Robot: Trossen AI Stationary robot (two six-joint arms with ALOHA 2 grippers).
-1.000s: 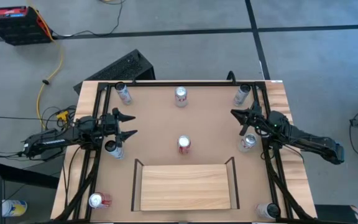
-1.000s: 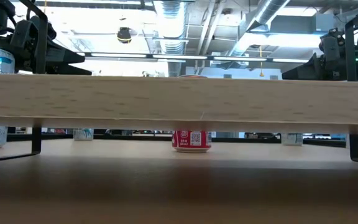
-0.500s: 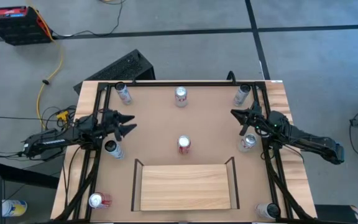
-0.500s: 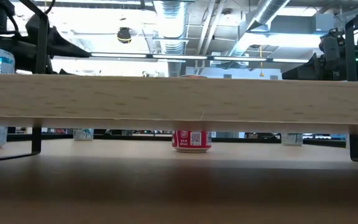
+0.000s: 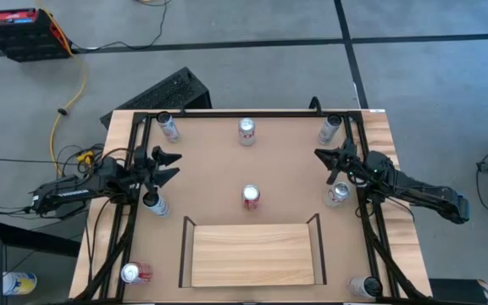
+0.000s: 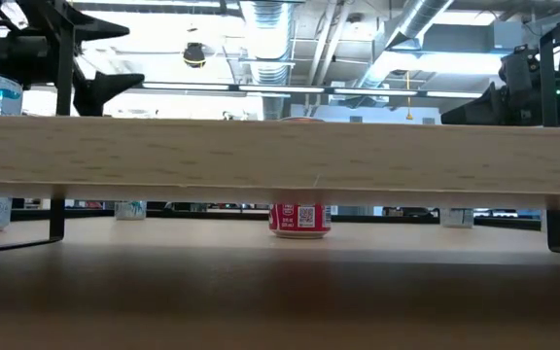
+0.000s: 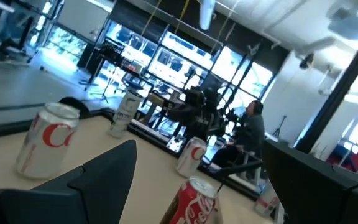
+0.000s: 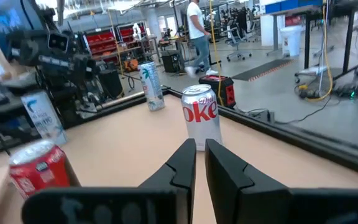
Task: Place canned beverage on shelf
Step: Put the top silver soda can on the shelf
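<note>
High view: brown tabletop [image 5: 286, 165], grey floor [image 5: 252, 51] around

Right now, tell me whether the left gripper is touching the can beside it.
No. In the high view the open left gripper sits just beside the can, but the low view shows it raised well above the table. The left wrist view shows nothing between its fingers.

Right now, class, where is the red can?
In the high view, the red can stands mid-table, just beyond the shelf, apart from both grippers.
</note>
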